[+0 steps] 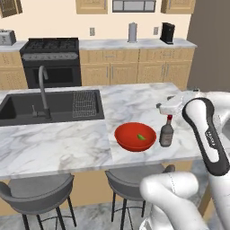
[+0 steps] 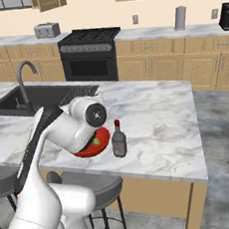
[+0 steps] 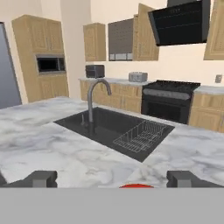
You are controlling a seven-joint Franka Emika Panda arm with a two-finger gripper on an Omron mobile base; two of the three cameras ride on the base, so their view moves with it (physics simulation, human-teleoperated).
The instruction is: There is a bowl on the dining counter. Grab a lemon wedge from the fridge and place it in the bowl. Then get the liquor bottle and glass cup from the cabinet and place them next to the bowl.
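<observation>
The dining counter [image 1: 58,148] runs across the left base view, with its black sink [image 1: 27,108] and grey tap [image 1: 43,90] toward the far left and two grey stools [image 1: 36,191] tucked under the near edge. Beyond it, the back wall carries a black stove [image 1: 50,60] and tan base cupboards.

Near the counter's front edge, right of the sink, sits the bowl [image 1: 135,136], with the lemon wedge [image 1: 141,137] already lying inside it. The liquor bottle [image 1: 166,132] stands upright just beside the bowl on its right, close to but apparently not touching it.

The gripper [image 3: 112,178] hovers over that same stretch of counter, above the bowl and bottle, its fingers spread wide with nothing between them. In the hand view it looks out across the sink toward the stove, with the bowl's red rim just at the bottom between the fingertips.

What remains, by my reading, is the glass cup, which I cannot pick out here. The wall cabinets [image 1: 91,6] hang high on the far wall, well apart from the gripper, so the coming move is likely away and upward. The upright bottle stands nearest the gripper and is the thing most easily knocked when it leaves.
</observation>
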